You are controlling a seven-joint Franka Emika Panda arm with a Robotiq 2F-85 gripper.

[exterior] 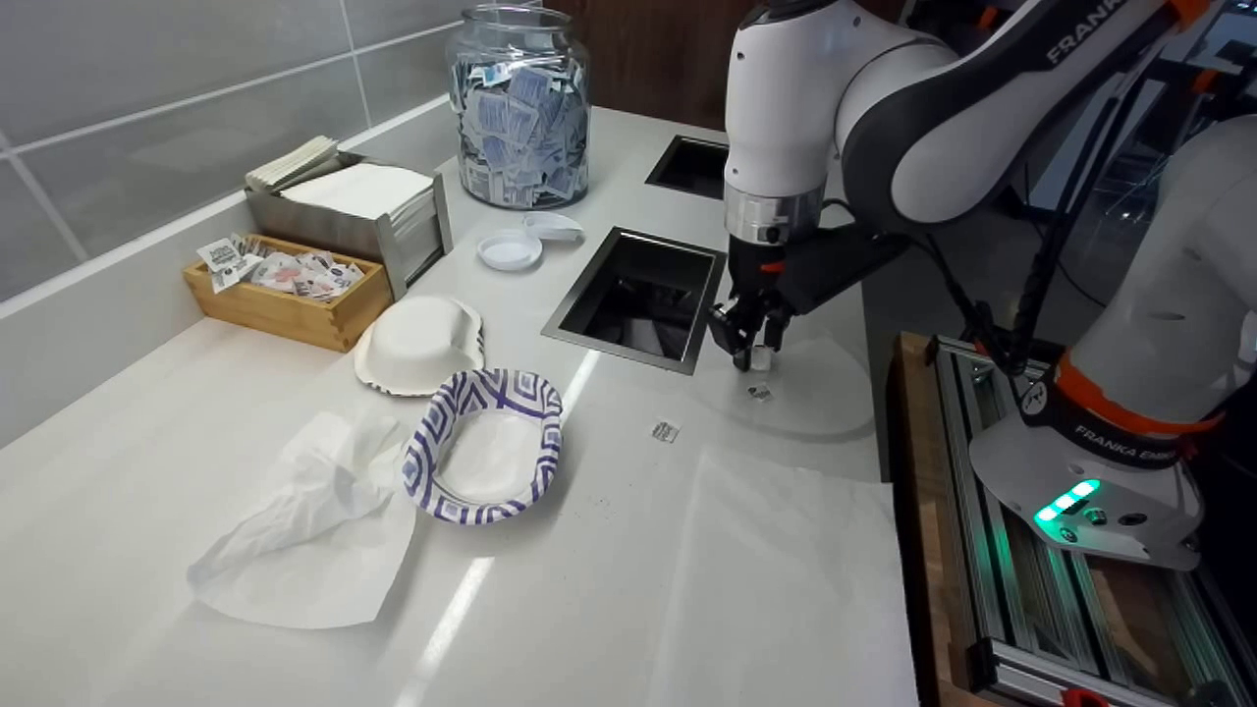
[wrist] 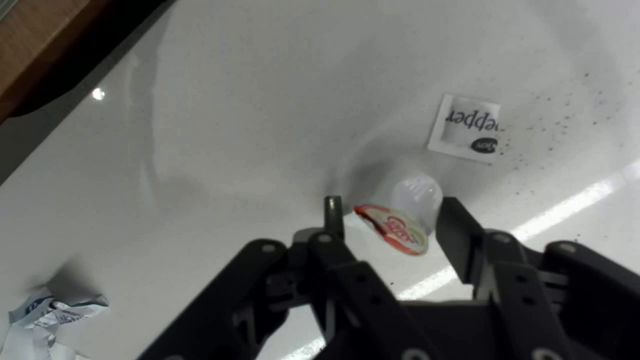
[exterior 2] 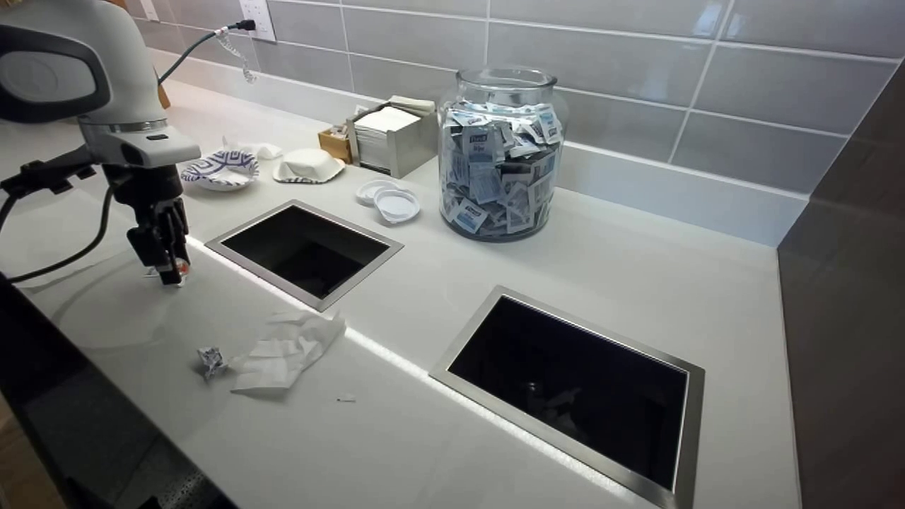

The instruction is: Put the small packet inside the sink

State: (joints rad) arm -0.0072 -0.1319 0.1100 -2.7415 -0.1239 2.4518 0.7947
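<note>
The small packet looks like a whitish creamer cup with a red-marked lid [wrist: 395, 227]. It lies tilted between the fingers of my gripper [wrist: 391, 205]. The right finger in the wrist view is against or very near the cup, and a gap shows at the left finger, so the gripper is open around it. In the exterior views the gripper [exterior: 756, 353] [exterior 2: 170, 279] is low at the counter, and only a bit of the packet [exterior: 761, 358] [exterior 2: 183, 267] shows. The sink [exterior: 619, 353], a dark square opening with a metal rim, is beside the gripper, also here [exterior 2: 360, 274].
A pepper packet [wrist: 465, 127] lies near the gripper; another scrap [exterior: 665, 431] is farther off. A second opening [exterior: 687, 137] [exterior 2: 696, 410], a glass jar [exterior: 520, 128], a patterned bowl [exterior: 422, 466], a napkin [exterior 2: 286, 357] and crumpled paper [exterior 2: 211, 360] are on the counter.
</note>
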